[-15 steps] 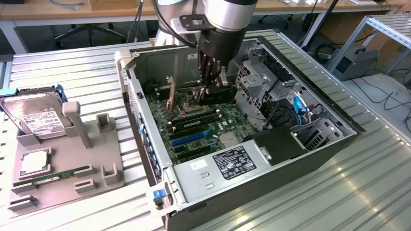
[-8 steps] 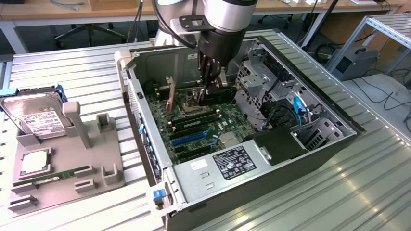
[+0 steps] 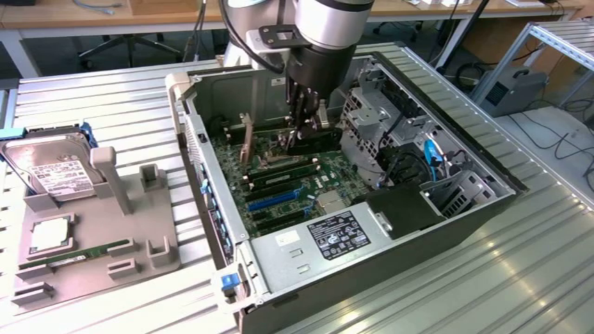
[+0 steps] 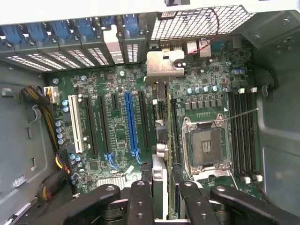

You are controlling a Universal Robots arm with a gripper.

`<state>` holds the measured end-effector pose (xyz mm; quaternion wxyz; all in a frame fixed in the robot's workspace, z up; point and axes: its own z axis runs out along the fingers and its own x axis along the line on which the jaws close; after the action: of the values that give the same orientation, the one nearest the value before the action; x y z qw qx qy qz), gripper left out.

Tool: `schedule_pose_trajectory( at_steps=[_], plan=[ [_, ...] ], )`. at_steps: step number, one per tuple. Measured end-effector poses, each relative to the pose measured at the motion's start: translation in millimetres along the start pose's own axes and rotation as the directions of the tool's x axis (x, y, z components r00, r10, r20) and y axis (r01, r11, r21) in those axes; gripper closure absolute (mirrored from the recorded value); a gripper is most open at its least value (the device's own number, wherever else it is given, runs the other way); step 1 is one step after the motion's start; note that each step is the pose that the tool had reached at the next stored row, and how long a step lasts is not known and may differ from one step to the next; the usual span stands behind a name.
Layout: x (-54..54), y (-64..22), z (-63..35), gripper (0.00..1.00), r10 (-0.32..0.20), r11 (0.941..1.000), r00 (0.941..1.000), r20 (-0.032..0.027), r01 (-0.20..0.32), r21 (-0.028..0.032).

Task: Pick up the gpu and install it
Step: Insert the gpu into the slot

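The gpu (image 4: 162, 140) shows edge-on in the wrist view as a thin dark blade, its silver bracket (image 4: 164, 65) at the end toward the case's rear slots. My gripper (image 4: 162, 192) is shut on it, a black finger (image 4: 140, 199) on each side. It stands upright over the green motherboard (image 4: 117, 154), between the black expansion slots and the CPU socket (image 4: 206, 145). Whether its edge touches a slot I cannot tell. In the exterior view my gripper (image 3: 307, 129) reaches down into the open computer case (image 3: 464, 209) with the dark gpu (image 3: 312, 145) beneath it.
A blue slot (image 4: 131, 122) and memory slots (image 4: 243, 131) flank the card. Drive cages and cables (image 3: 408, 153) crowd the case on the exterior view's right. Outside on the left, a grey fixture (image 3: 139, 236) holds a hard drive (image 3: 51, 170), a processor (image 3: 51, 236) and a green RAM stick (image 3: 88, 252).
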<state>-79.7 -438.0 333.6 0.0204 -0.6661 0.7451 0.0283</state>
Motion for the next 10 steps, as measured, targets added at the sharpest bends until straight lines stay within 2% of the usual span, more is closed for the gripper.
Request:
schedule_pose_trajectory(
  at_steps=[10],
  plan=[
    [5.2,3.3,1.1,0.73,0.0,1.0,1.0,-0.0001,0.0,-0.0001]
  ],
)
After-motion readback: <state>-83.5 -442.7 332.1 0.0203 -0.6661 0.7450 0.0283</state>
